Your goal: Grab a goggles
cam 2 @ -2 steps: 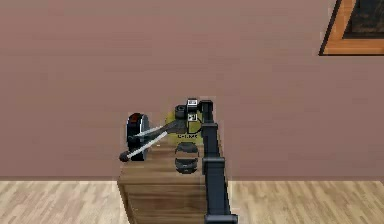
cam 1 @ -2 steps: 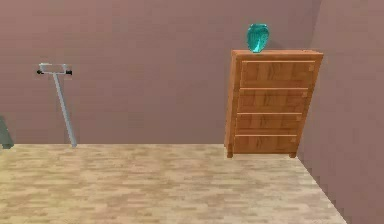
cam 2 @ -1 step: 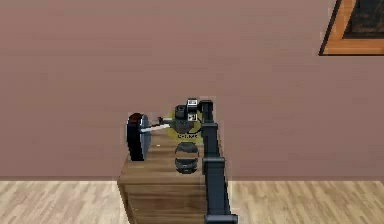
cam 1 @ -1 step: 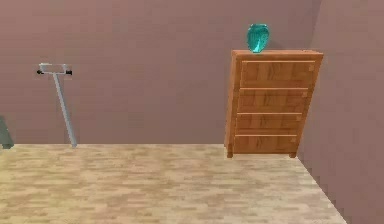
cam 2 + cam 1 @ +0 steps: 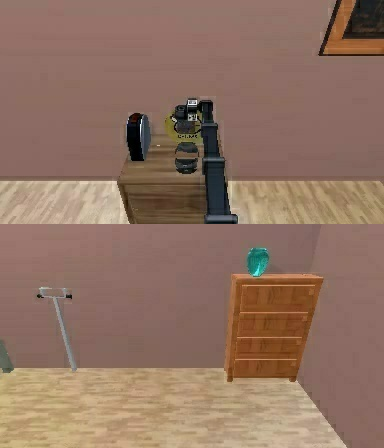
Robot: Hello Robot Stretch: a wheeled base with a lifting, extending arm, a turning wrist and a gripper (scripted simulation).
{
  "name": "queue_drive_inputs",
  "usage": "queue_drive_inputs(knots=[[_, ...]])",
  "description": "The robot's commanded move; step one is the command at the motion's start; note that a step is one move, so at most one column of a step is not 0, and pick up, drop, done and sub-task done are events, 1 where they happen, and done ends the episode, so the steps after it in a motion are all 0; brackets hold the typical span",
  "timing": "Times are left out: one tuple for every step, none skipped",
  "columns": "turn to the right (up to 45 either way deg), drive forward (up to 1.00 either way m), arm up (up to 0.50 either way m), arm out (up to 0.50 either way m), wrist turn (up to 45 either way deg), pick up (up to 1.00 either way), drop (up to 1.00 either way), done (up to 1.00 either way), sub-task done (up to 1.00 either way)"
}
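Two wooden pieces stand out: a dresser ahead, topped by a teal vase, and a low stand at the robot's side. The arm stretches over the stand's top. The gripper is near its far edge, and whether it holds anything cannot be told. A dark rounded blob, perhaps the goggles, lies just left of the arm. The reach looks in hand; the next move calls for bringing the fingers onto that blob.

Plainly a home, a lived-in room. Wooden dresser with four drawers, a teal glass vase on top of it. Plain pink wall behind the dresser, pale plank floor under it. Grey stand well left of the dresser. Elsewhere, a framed picture hung high.
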Motion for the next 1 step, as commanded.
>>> queue_drive_inputs(knots=[[0.0, 0.0, -0.3, 0.0, 0.0, 0.0, 0.0, 0.0, 0.0]])
